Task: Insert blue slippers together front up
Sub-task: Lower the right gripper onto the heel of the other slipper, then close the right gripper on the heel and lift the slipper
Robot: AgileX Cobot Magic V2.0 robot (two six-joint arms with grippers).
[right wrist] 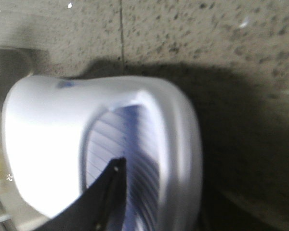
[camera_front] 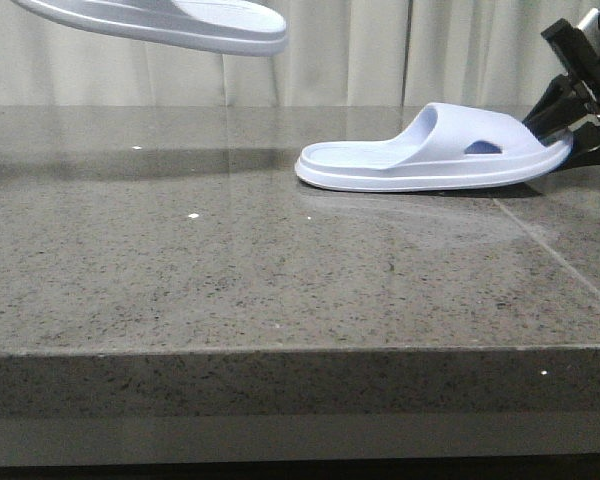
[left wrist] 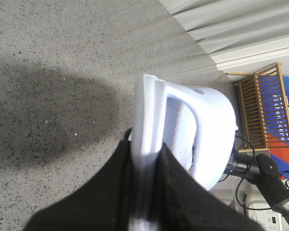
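My left end effector (left wrist: 147,192) is clamped on one slipper's sole (left wrist: 149,144), lifted above the counter (camera_front: 230,270). My right end effector (camera_front: 580,125) grips the toe of the other slipper (camera_front: 430,155), which lies flat.

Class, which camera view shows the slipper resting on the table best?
The front view: the resting slipper shows whole, side-on, sole flat on the table, the right tool at its toe. The right wrist view shows only its strap and footbed, blurred. The left wrist view shows the other slipper.
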